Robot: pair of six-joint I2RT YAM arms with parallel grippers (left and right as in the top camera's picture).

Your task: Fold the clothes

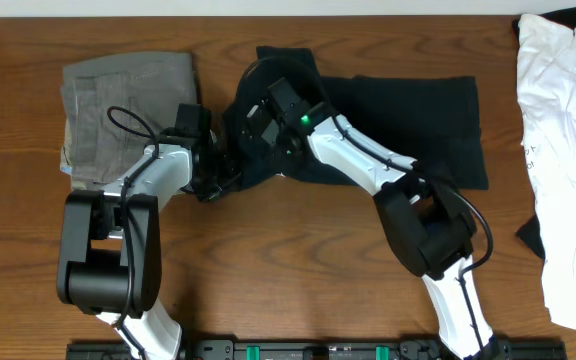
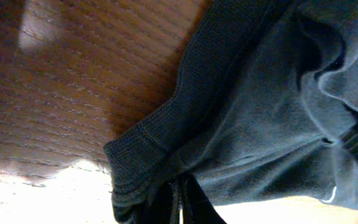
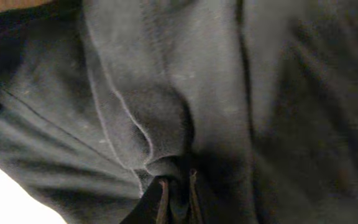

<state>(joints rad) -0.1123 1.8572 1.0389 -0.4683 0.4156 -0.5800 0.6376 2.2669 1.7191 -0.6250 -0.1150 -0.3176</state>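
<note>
The left gripper (image 2: 179, 208) has its fingers pressed together on a hemmed edge of the black T-shirt (image 1: 408, 110). Its wrist view shows only the dark fingertips at the bottom edge, with the stitched hem bunched where they meet. To the left of that hem is bare wooden table (image 2: 73, 93), blurred and partly washed out by glare.

The right gripper (image 3: 176, 198) is nearly lost in its own view, with just two thin finger edges showing at the bottom. They stand close together with a puckered fold of the same cloth drawn up between them, so it looks like a pinch, though the dark fabric makes the contact hard to read. Black cloth fills almost the rest of that picture.

From overhead, both sets of fingertips are hidden under the wrists and the rumpled cloth. The two grippers sit near each other at the shirt's left end, which is heaped and creased. The shirt's right part lies flat across the middle of the table.

Folded grey-green trousers (image 1: 128, 100) lie just left of the left arm, which covers their lower right corner. A white garment (image 1: 568, 150) lies at the far right, cut off by the frame. A bit of dark cloth (image 1: 530, 238) peeks from under it, too little to identify.
</note>
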